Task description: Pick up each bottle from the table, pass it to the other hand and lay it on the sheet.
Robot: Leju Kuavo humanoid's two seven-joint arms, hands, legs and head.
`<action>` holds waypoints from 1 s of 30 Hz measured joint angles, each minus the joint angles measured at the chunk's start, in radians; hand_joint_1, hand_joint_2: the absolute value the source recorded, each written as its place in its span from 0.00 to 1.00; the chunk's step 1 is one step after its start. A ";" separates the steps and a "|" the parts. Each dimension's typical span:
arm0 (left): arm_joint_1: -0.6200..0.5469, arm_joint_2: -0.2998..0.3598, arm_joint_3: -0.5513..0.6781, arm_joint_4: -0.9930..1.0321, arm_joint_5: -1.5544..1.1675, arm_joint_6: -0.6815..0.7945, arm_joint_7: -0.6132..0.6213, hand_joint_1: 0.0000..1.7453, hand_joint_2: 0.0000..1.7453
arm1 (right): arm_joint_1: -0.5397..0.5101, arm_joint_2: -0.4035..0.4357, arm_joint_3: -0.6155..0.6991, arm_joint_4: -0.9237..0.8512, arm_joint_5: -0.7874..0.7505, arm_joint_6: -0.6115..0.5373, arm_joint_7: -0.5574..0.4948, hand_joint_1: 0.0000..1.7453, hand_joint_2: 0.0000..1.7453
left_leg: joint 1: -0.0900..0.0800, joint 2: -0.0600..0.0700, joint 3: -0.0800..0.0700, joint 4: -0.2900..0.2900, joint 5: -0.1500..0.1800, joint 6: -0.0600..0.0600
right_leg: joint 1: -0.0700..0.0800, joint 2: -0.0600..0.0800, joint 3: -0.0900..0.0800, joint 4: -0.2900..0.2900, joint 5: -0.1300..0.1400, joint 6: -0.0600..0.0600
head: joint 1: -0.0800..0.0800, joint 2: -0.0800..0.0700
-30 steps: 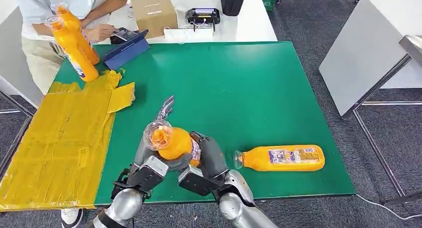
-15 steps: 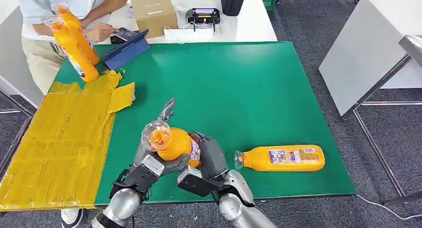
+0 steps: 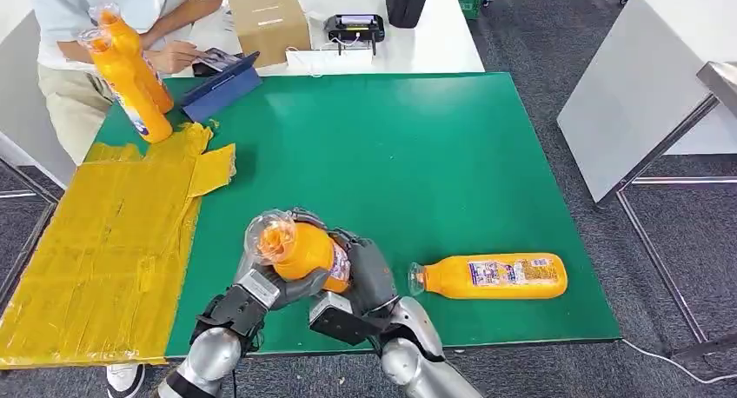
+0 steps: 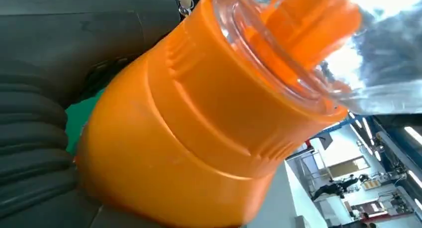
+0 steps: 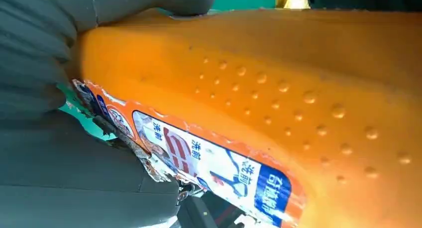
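The step in hand was judged to be the hand-over. One orange bottle (image 3: pixel 300 248) was held off the green table (image 3: pixel 434 155), above its near edge and left of centre, neck tilted up toward the camera under a clear cap.

The right hand (image 3: pixel 361 281) was wrapped around the lower body of the bottle; the right wrist view showed its grey thumb and palm pressed against the labelled side. The left hand (image 3: pixel 269 281) was closed around the bottle's shoulder and neck end, its fingers curled over the top; the left wrist view showed the ribbed cover and palm in contact with the orange shoulder. Both hands therefore had hold of the same bottle.

A second bottle (image 3: pixel 488 275) lay on its side near the near right corner of the table, cap pointing left, untouched. The yellow sheet (image 3: pixel 104 242) covered the left edge of the table. Two more bottles (image 3: pixel 130 72) were at its far end, beside a person (image 3: pixel 113 33) at the far left corner.

In the inspector's judgement, the next move called for the right hand to release while the left kept firm hold, then a carry leftward to lay the bottle on the sheet. A loose left grip at release would risk a drop.
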 measured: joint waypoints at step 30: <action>-0.034 0.100 0.162 -0.037 -1.020 0.275 0.359 1.00 1.00 | 0.124 -0.067 -0.209 -0.406 -0.093 -0.016 -0.033 0.00 1.00 | 0.000 0.000 0.000 0.000 0.000 0.000 | 0.000 0.000 -0.001 0.000 0.000 0.000 | 0.000 0.000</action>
